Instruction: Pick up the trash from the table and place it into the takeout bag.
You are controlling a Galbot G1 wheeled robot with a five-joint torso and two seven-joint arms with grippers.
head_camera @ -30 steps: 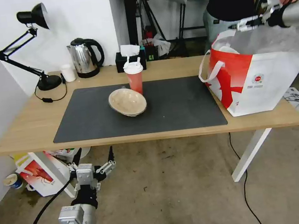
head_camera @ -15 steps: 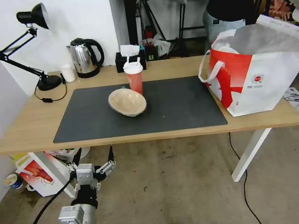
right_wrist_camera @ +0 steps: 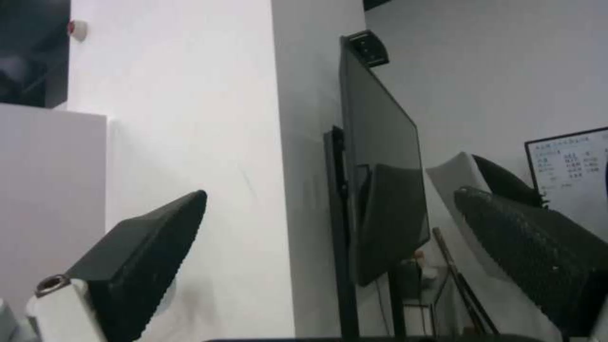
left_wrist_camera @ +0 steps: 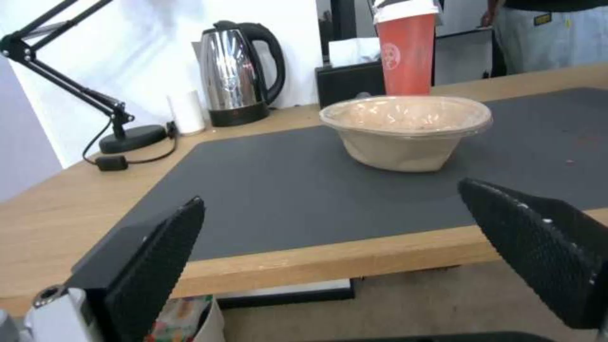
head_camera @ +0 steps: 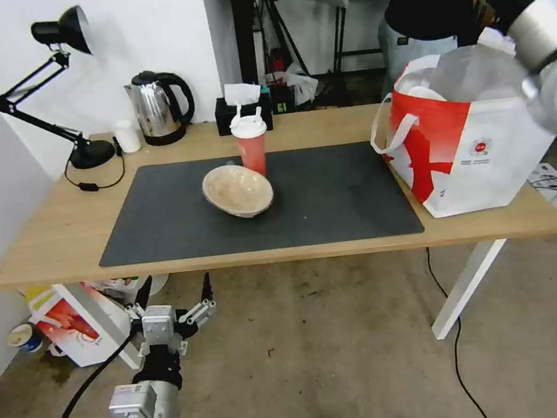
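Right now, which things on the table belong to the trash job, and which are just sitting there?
Job:
- red cup with lid and straws
- beige paper bowl
- takeout bag, something white already inside
- open left gripper, in front of the table edge

Just sitting there:
- kettle
- desk lamp
- small white cup
- tissue box

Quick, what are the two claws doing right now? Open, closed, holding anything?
Left claw: open, empty, low in front of the table.
Right claw: open, empty, raised.
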